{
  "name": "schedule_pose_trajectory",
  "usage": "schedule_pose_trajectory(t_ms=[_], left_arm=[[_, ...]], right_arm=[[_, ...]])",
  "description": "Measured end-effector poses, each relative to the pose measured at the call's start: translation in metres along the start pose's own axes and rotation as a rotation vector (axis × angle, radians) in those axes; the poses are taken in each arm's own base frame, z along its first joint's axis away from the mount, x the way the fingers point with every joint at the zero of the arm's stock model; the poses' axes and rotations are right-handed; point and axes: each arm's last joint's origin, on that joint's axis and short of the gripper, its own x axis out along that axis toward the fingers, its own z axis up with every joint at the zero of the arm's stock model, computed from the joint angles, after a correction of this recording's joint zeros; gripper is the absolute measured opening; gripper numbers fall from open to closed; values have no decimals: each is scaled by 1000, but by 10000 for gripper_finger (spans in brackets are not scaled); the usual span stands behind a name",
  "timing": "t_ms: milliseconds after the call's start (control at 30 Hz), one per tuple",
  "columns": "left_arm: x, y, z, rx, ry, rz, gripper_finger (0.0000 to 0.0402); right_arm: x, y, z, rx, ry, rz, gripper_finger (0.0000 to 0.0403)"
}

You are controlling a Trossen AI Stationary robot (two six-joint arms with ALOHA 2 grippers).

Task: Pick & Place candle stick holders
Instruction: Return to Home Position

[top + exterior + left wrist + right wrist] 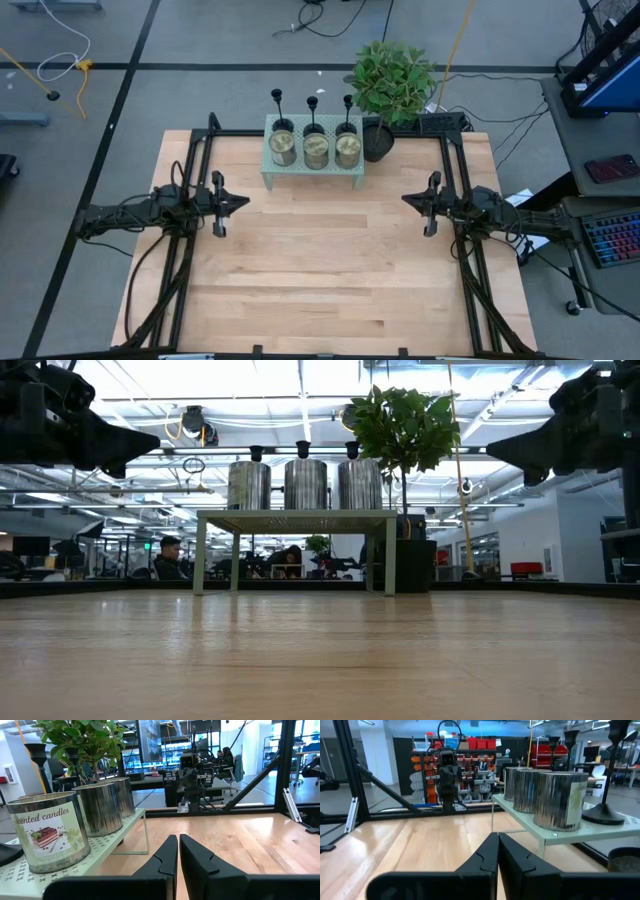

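Candle stick holders [313, 105] lined up on shelf [310, 172], behind candle tins [316, 150].
Well apart from left gripper [243, 203] and right gripper [406, 200] at opposite sides of table [320, 270], jaws of both pressed together, gripping nothing.
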Motion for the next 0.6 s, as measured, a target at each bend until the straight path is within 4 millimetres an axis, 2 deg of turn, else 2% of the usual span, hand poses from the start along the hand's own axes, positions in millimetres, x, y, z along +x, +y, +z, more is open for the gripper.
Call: schedule_pose_trajectory(t_ms=[600], left_arm=[[0,0,0,0,1,0,26]], right_arm=[[0,0,-5,-64,46,3,0]])
